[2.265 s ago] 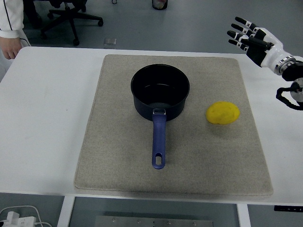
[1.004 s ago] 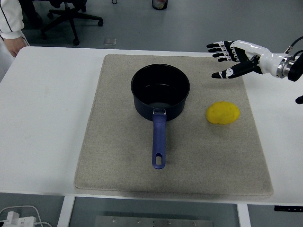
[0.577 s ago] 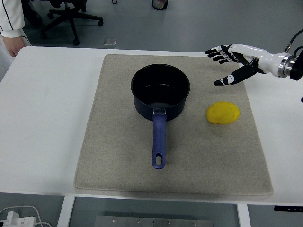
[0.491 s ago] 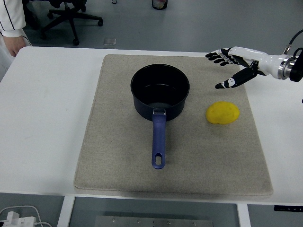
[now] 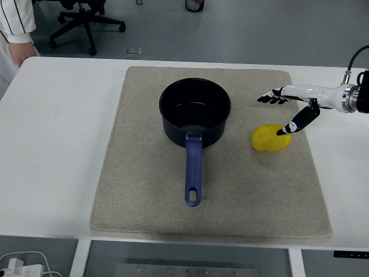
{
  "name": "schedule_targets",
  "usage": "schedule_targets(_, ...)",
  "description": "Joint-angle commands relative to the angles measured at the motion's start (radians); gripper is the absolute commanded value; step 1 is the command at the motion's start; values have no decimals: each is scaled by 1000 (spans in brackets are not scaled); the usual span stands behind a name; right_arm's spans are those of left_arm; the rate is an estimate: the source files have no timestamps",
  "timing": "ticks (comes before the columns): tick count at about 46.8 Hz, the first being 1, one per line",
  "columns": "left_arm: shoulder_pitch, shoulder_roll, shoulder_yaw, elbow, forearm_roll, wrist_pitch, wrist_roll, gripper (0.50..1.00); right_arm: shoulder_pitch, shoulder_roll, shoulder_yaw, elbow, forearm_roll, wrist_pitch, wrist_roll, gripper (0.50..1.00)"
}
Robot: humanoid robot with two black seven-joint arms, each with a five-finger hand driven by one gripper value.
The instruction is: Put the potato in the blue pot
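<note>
I have my right hand [image 5: 291, 107] reached in from the right edge, palm down, wrist level. Its four fingers [image 5: 268, 97] are spread flat, pointing left; the thumb hangs splayed well below them, angled downward, gripping nothing.

A white table [image 5: 57, 144] carries 1 beige mat [image 5: 144, 190].

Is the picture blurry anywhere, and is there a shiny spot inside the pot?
Head view: sharp all over, even the right hand over the potato; a faint pale sheen lies on the floor of the blue pot, with no strong glare; the light is soft and even, with only thin shadows on the mat.
</note>
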Motion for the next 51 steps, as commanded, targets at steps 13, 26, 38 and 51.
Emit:
schedule_targets(13,0,0,0,0,0,1,0,996,4,-11,-7,38,-1,38,0,930)
schedule_targets(26,0,0,0,0,0,1,0,996,-33,-8,-7,44,-52,8,0,930)
schedule_targets(38,0,0,0,0,0,-1,0,996,-74,1,-7,62,-101,-70,12,930)
schedule_targets(51,0,0,0,0,0,1,0,996,-99,1,-7,73,-123,-112,14,928)
